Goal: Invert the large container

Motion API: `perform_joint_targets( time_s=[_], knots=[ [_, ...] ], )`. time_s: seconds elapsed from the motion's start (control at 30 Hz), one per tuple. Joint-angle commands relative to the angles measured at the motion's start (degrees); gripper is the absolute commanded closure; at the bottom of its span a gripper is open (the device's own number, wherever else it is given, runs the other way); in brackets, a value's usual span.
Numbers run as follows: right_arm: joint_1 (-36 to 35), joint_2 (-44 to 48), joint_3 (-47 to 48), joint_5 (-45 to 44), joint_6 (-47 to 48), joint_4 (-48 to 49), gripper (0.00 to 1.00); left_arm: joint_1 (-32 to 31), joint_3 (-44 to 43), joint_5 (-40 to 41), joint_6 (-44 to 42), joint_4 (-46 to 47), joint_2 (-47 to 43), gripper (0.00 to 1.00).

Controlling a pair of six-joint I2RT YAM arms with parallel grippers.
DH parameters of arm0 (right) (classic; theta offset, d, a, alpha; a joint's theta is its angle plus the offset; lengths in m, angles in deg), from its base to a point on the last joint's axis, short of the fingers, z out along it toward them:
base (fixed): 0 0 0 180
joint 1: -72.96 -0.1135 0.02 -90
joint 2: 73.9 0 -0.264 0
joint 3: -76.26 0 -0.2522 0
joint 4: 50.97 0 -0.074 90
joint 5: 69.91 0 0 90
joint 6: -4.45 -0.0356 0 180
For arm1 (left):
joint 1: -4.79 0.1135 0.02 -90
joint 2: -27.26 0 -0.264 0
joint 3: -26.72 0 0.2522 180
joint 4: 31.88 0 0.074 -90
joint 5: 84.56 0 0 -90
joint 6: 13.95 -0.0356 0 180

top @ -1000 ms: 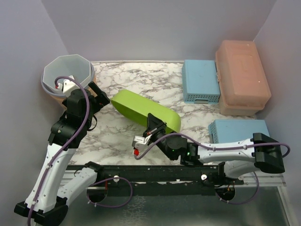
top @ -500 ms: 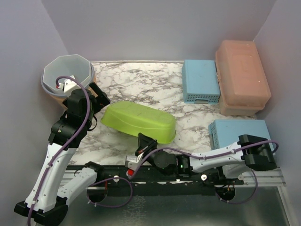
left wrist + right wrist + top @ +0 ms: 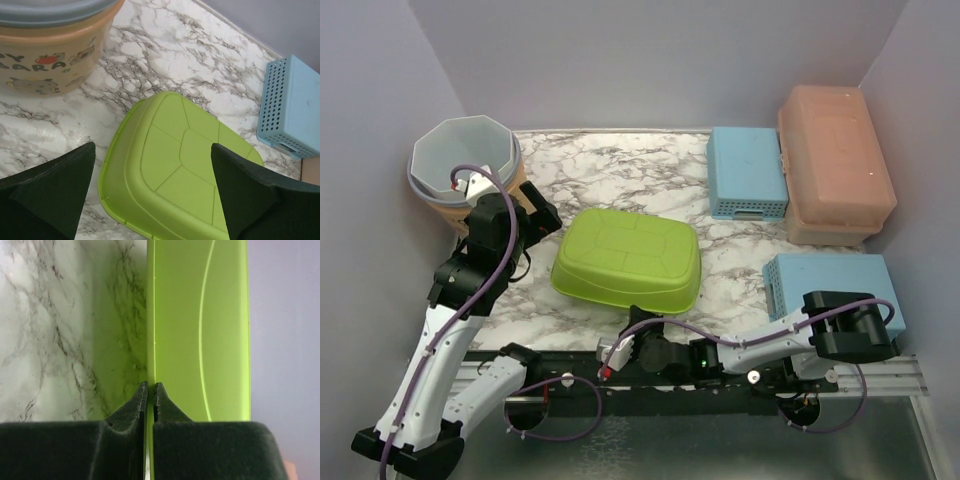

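The marble table (image 3: 620, 170) fills the floor of the walled cell. At its centre sits the green tub (image 3: 627, 258), base up and open side down, its long axis running from 9 to 3 o'clock. At 2 o'clock stands a pink box (image 3: 835, 160); its inside cannot be seen. At 10 o'clock a grey pail (image 3: 465, 155) is nested inside a tan pail (image 3: 50, 65). A blue basket (image 3: 747, 172) touches the pink box at 1 o'clock, and a second blue basket (image 3: 825, 280) lies at 4 o'clock; both show only closed faces. The left gripper (image 3: 542, 218) hangs over the tub's 9 o'clock end, fingers (image 3: 55, 190) spread wide. The right gripper (image 3: 150, 387) pinches the tub's thin 6 o'clock rim.
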Motion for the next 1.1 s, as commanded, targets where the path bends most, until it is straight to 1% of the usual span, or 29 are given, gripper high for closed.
perform_joint_targets(
  time_s=[0.0,0.03,0.13,0.2,0.33,0.47,0.57,0.63,0.7,0.73,0.8,0.83,0.97,1.07],
  knots=[
    [-0.4,-1.5,-1.9,-2.7,-7.1,-1.2,0.99,0.1,3.4,-4.1,-0.3,1.6,-1.1,0.01],
    [-0.4,-2.0,-1.8,-3.2,-8.6,-1.4,0.99,0.1,4.0,-4.7,-0.2,1.7,-1.3,0.01],
    [-0.4,-3.7,-2.4,-6.8,-11.8,2.8,0.99,0.2,5.7,-6.0,-0.1,1.9,-1.9,0.01],
    [-0.5,-4.7,-2.1,-6.8,-13.4,4.0,0.99,0.2,7.3,-5.8,-0.1,2.2,-2.4,0.01],
    [-0.6,-8.0,1.4,-7.9,-19.4,0.2,0.99,0.2,9.5,-6.6,0.1,2.2,-2.7,0.01],
    [-0.8,-9.9,2.7,-10.4,-24.3,0.0,0.99,0.2,10.9,-6.8,0.2,2.3,-2.8,0.01],
    [-0.8,-9.9,2.6,-9.7,-26.8,-0.2,0.94,0.2,11.4,-5.8,-0.1,2.4,-3.0,0.01],
    [-0.8,-10.0,2.5,-9.2,-27.4,-0.3,0.92,0.2,11.5,-5.7,-0.3,2.5,-2.9,0.01],
    [-0.8,-9.9,2.5,-8.2,-28.0,-1.1,0.89,0.2,11.5,-5.8,-0.4,2.5,-2.5,0.01],
    [-0.9,-9.7,2.8,-7.3,-28.8,-2.4,0.85,0.1,11.6,-6.0,-0.4,2.6,-2.3,0.01],
    [-0.9,-9.0,3.4,-5.0,-30.8,-5.4,0.64,0.2,11.8,-6.5,-0.2,2.8,-2.0,0.01],
    [-1.0,-8.6,3.2,-4.3,-31.4,-5.6,0.60,0.2,12.0,-6.7,0.1,2.9,-1.9,0.01],
    [-1.3,-6.2,2.2,-3.3,-31.6,-4.2,0.52,0.2,12.8,-7.3,0.9,3.2,-2.3,0.01],
    [-1.4,-2.5,1.6,-2.0,-30.7,-2.2,0.51,0.2,13.9,-7.7,1.5,3.6,-2.7,0.01]
  ],
)
